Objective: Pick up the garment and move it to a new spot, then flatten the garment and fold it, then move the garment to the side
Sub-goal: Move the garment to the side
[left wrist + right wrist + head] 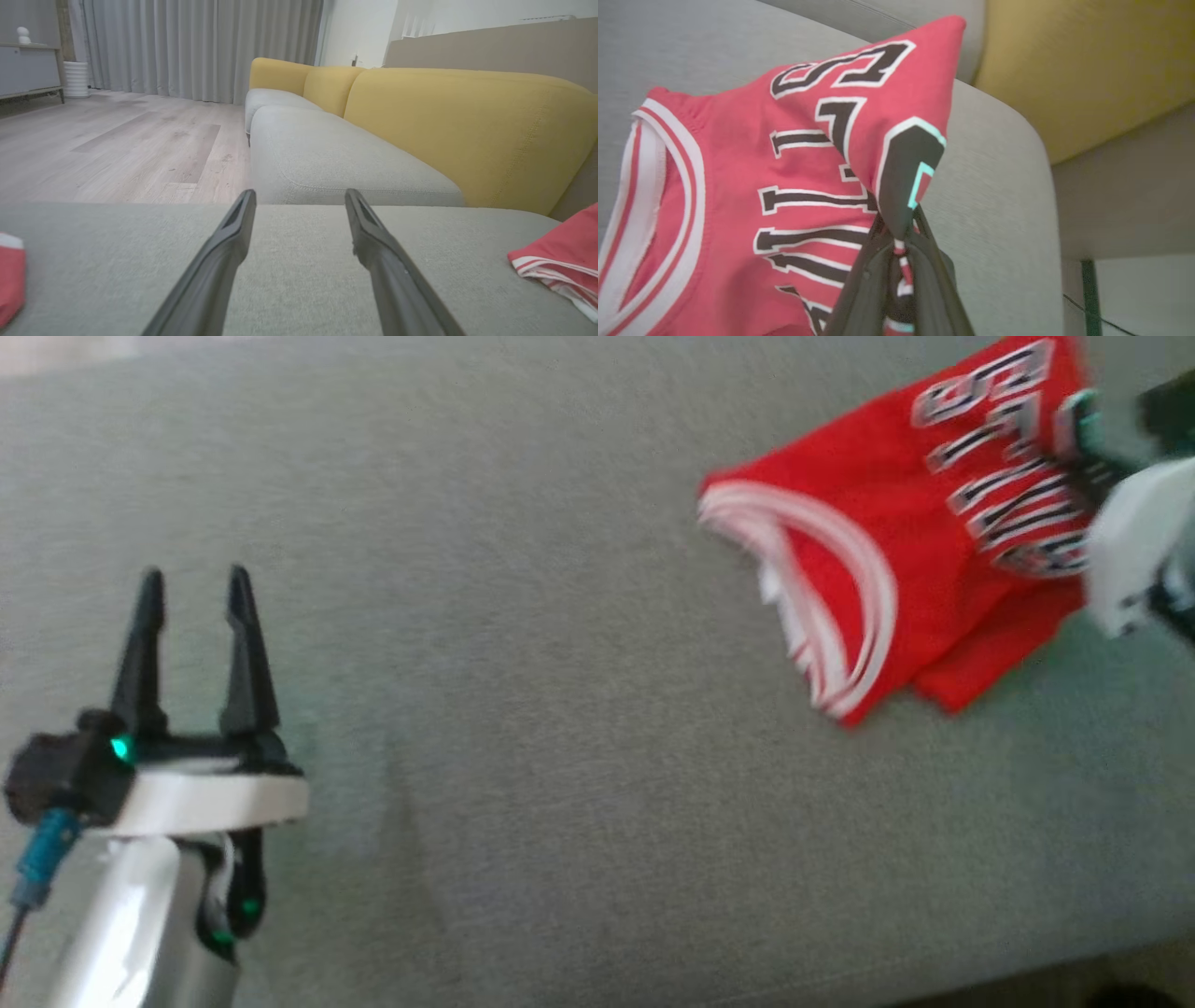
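The garment (887, 541) is a red jersey with white trim and black lettering, folded on the grey couch seat at the upper right. My right gripper (899, 224) is shut on a pinched fold of the garment (794, 168), which is pulled up into a peak at the fingers. In the head view the right gripper (1088, 439) is blurred at the garment's right edge. My left gripper (191, 588) stands open at the lower left, well apart from the garment. The left wrist view shows its fingers (224, 242) spread over bare seat, with a red corner of the garment (560, 256) at the right.
The grey seat cushion (560, 709) spreads wide between both grippers; its front edge runs along the lower right. Yellow back cushions (467, 126) stand behind the seat. A wooden floor (117, 140), curtains and a cabinet lie beyond.
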